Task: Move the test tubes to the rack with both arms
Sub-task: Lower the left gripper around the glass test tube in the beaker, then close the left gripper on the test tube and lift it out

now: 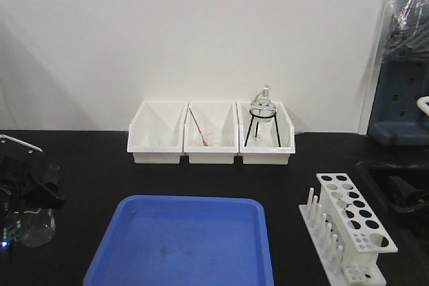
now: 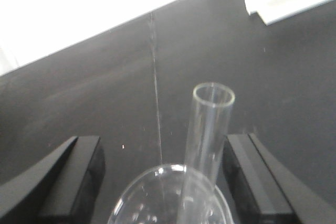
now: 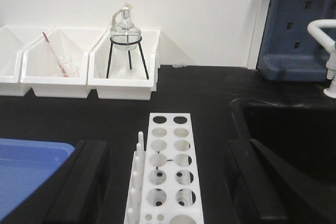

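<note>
Test tube [image 2: 210, 135], a long thin clear glass one with an open mouth, stands tilted in a squat clear glass vessel [image 2: 157, 200] at the left end of the black surface [image 1: 87, 172]. The left end effector [image 2: 165, 177] is spread around it, holding nothing. The tube sits much nearer one black finger than the other, so a close from here would likely meet it on one side first and lever it against the vessel's rim. That could tip the vessel or crack the glass.

The small white plastic rack [image 1: 354, 213] of round holes is well apart, past the blue plastic tray [image 1: 181, 246]. The right end effector [image 3: 170, 182] is off to the right of it, jaws wide and empty. Any hand-over looks risky too (smooth glass slips in a light pinch), and a tilted tube could catch a hole's edge.
</note>
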Robot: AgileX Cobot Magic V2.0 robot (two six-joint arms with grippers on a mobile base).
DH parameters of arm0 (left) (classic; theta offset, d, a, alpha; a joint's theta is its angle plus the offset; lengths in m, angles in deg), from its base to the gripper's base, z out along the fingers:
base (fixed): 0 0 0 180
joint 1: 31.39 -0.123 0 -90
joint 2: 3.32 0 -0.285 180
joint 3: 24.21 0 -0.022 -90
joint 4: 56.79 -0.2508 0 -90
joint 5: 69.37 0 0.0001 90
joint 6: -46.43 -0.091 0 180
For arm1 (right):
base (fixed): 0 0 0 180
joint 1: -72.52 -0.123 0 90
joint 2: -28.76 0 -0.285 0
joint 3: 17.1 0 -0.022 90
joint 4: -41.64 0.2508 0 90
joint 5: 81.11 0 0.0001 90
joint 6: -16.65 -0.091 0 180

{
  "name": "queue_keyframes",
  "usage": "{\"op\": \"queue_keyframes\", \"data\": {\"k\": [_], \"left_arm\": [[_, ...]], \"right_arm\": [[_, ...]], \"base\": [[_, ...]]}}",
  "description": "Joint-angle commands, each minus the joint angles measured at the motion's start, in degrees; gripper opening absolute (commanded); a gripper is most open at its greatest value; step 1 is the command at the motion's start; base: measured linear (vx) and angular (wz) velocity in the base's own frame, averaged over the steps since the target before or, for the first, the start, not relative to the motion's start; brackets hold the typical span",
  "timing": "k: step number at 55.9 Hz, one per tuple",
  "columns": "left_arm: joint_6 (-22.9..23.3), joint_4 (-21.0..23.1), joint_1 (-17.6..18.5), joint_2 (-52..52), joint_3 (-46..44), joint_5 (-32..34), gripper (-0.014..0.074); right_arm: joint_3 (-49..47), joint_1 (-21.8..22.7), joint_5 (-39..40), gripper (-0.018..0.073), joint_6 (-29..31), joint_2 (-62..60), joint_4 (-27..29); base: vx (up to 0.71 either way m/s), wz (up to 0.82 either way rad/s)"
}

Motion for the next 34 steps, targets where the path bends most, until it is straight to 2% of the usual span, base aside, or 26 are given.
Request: {"op": "queue_keyframes", "data": {"k": [1,7,11,21,27,34], "left_arm": [[4.06,-3.12,0.26,2.41,-1.90,5.45,0.0584],[9.53,-8.04,1.00,1.48,-2.14,7.48,0.0584],[11.61,-10.12,1.33,0.42,-2.99,7.32,0.0584],[11.37,-10.38,1.41,-1.40,-6.19,7.33,0.0584],[11.37,-10.38,1.48,-2.21,-8.38,5.17,0.0580],[11.37,-10.38,1.48,-2.35,-9.57,2.82,0.0497]], "right_arm": [[-2.18,0.28,4.69,0.0520,0.31,-0.51,-0.24],[-2.18,0.28,4.75,0.0520,0.31,-0.39,-0.24],[-2.18,0.28,4.82,0.0520,0.31,-0.41,-0.24],[-2.18,0.28,5.23,0.0520,0.31,-0.41,-0.24],[-2.18,0.28,5.23,0.0520,0.31,-0.41,-0.24],[-2.18,0.28,5.23,0.0520,0.31,-0.41,-0.24]], "base": [[0.00,0.00],[0.00,0.00],[0.00,0.00],[0.00,0.00],[0.00,0.00],[0.00,0.00]]}}
